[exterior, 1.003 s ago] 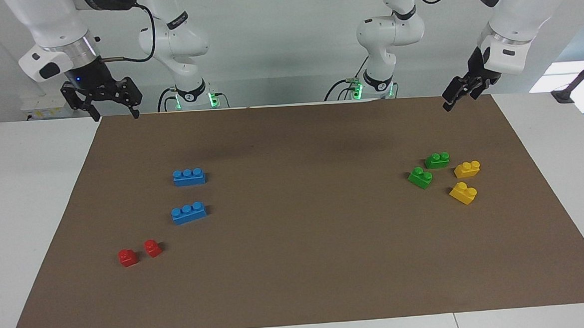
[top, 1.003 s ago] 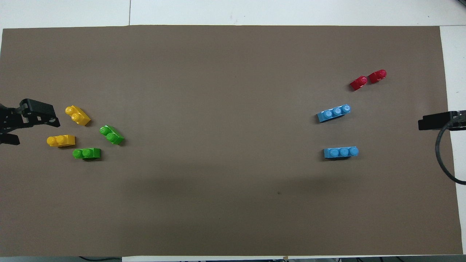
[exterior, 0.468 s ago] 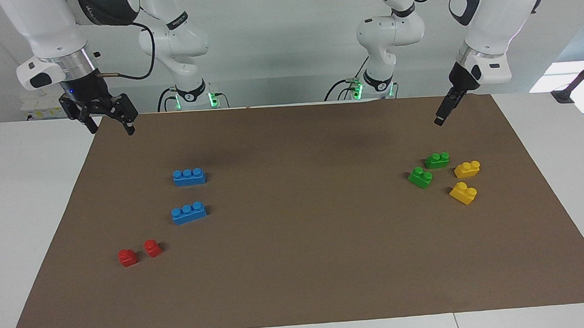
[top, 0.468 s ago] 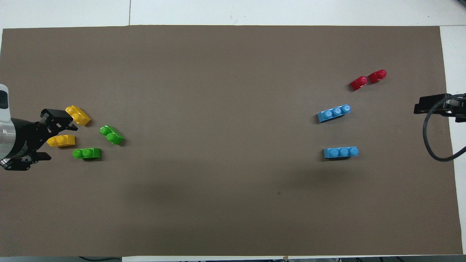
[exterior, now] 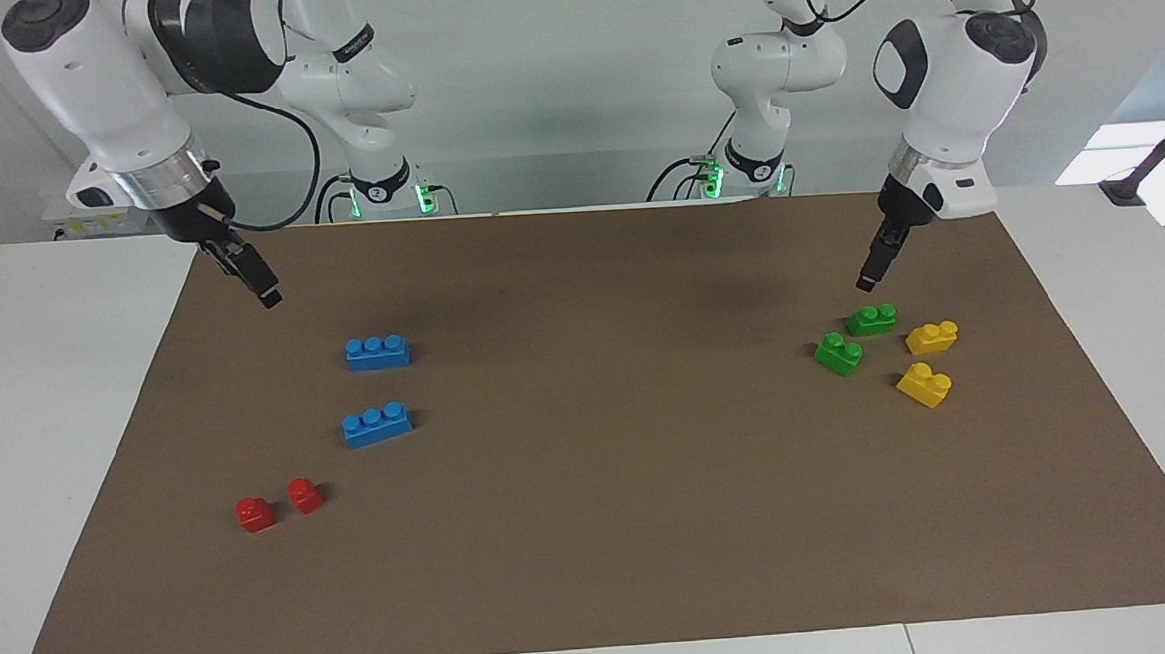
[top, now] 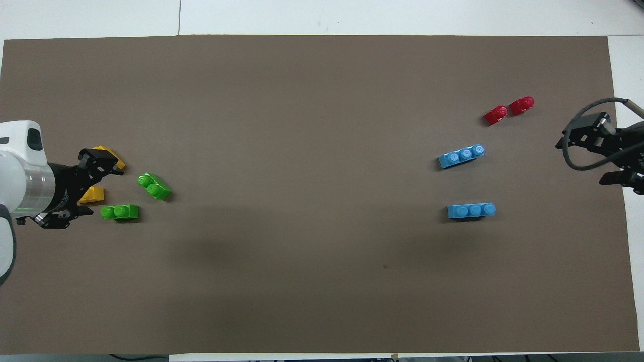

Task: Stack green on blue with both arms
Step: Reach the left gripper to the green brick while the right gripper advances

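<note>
Nearest the robots, the left tool (exterior: 868, 280) hung in the air over the brown mat (exterior: 613, 525), high above the bricks, without touching them. Seen from overhead, its fingers (top: 103, 166) stood wide apart and held nothing. The right tool (exterior: 270, 297) hung over the mat's edge at the right arm's end of the table (exterior: 49, 415), its fingers also spread wide and empty, well apart from any brick.

Next came the first green brick, and level with it at the right arm's end the first blue brick (exterior: 376, 353), lying flat with its three studs up. A yellow brick (exterior: 932, 337) sat beside the green one, toward the left arm's end of the table. The second green brick (exterior: 839, 353) lay just beside the first, slightly farther from the robots and turned at an angle.

Farther out sat the second yellow brick (exterior: 925, 385) and, at the right arm's end, the second blue brick (exterior: 376, 424), slightly skewed. Both green bricks rested on the mat, well apart from the blue ones.

Farthest from the robots lay two red bricks (exterior: 279, 504), side by side.
</note>
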Robot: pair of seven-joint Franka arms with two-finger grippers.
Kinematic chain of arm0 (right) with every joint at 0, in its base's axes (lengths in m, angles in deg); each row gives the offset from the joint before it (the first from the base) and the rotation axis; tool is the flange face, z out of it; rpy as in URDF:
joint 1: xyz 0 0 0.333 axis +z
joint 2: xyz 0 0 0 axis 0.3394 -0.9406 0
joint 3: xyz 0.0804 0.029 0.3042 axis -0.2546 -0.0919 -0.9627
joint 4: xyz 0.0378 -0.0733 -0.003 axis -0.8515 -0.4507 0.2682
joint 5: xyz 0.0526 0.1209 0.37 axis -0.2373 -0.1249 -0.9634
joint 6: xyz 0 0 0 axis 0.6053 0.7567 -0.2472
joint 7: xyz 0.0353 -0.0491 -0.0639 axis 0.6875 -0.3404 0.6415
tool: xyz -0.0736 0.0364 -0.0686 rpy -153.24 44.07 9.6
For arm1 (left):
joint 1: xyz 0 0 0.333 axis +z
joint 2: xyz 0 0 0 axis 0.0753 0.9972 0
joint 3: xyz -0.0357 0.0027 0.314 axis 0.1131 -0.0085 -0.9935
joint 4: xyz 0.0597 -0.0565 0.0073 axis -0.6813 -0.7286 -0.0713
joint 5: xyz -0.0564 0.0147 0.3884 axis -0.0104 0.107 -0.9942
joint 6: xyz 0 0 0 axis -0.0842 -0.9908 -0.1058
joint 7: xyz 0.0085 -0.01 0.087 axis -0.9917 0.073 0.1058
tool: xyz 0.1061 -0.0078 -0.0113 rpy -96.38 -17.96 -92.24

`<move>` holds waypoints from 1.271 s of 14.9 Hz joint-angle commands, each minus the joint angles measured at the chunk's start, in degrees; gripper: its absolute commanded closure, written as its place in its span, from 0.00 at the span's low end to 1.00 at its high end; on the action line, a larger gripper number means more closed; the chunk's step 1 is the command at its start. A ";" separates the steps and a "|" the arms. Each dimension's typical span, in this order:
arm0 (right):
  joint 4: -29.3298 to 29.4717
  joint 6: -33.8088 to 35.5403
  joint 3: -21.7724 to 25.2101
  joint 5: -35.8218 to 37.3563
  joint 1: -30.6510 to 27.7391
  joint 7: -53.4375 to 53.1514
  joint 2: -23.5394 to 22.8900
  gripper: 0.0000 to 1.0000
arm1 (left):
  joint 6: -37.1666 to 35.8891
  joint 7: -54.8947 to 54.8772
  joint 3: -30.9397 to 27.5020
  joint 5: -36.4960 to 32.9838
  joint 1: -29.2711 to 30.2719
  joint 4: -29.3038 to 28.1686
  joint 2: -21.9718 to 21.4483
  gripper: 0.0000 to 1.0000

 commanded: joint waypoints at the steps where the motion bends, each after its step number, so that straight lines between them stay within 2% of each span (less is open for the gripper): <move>1: -0.18 -0.13 -0.50 -4.13 -1.51 -10.09 -2.43 0.04 | 4.92 0.07 -0.60 0.41 -1.30 -0.04 5.48 0.00; 3: -0.18 -0.83 -0.50 -5.37 -2.21 -13.35 -4.01 0.04 | 6.86 -0.29 -0.77 0.14 -1.22 -0.04 8.20 0.01; 7: -0.26 -3.73 -0.50 -5.46 -2.30 -20.64 -7.09 0.04 | 9.67 1.28 -0.77 0.14 -0.34 -0.65 10.58 0.01; 12: -0.96 -6.10 -0.59 -5.73 -3.10 -20.49 -9.38 0.02 | 16.27 6.65 -0.77 0.14 0.10 -2.23 12.61 0.01; 15: -3.33 -9.35 -0.50 -10.29 -3.18 -14.09 -10.52 0.01 | 18.46 6.39 -0.77 0.14 0.81 -3.80 13.75 0.01; 19: -3.34 -10.94 -0.50 -16.87 -5.37 -4.86 -13.94 0.01 | 20.58 6.13 -0.77 0.14 0.72 -6.01 14.11 0.02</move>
